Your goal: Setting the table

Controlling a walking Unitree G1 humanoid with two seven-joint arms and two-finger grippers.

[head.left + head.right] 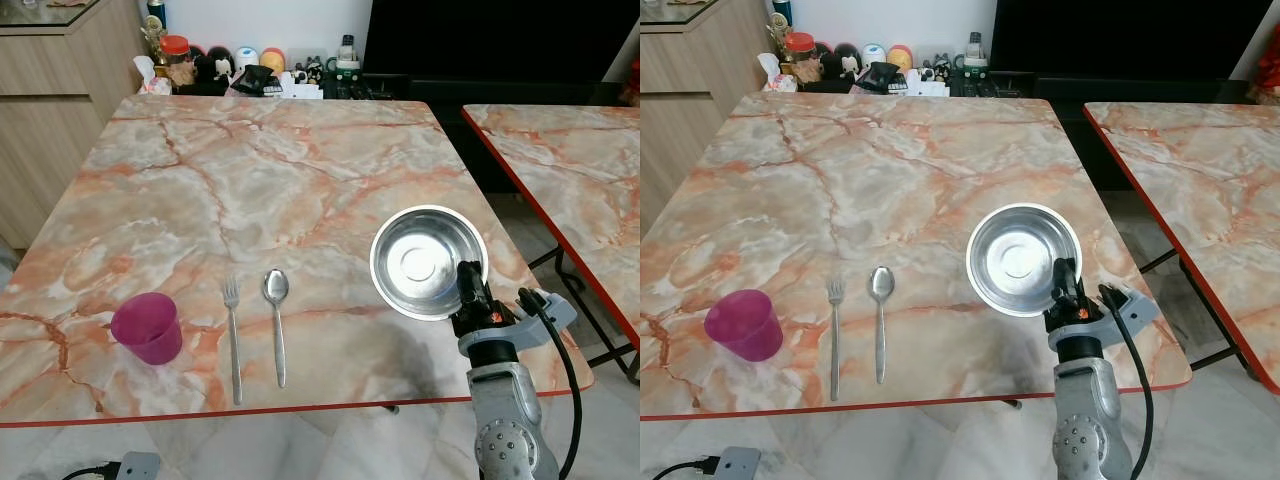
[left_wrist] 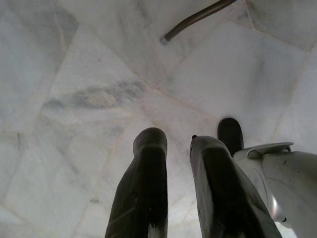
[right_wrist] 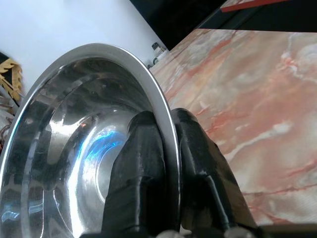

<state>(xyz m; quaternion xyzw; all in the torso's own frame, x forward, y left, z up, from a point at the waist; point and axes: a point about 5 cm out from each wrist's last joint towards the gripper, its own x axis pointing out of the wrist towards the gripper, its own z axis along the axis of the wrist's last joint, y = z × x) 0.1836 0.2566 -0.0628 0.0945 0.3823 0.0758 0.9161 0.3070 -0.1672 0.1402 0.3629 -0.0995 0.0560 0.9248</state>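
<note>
Right gripper (image 3: 166,148) is pinched onto the near rim of the round, shiny stainless-steel bowl (image 1: 425,255), one black finger (image 3: 136,163) inside the wall and the other outside it, with the thin metal edge running between them. From the fingertips the bowl's body lies ahead and to the left, away from the robot, its open mouth facing up. It sits over the near right part of the orange-veined marble table (image 1: 250,190); its base hangs clear of the top.

To the left of the gripper, well apart, a steel spoon (image 1: 276,320) and a steel fork (image 1: 233,335) lie side by side, their long axes running from the near edge toward the far side, heads pointing away from the robot. Further left again stands a translucent magenta plastic cup (image 1: 148,327), upright.

By my reading, the bowl's place is leftward, toward that cutlery, so the coming move is a sideways carry across the near edge. This arm is the nearer one. The left gripper (image 2: 178,183) hangs idle over pale marble floor (image 2: 89,74), its fingers slightly parted and holding nothing.
</note>
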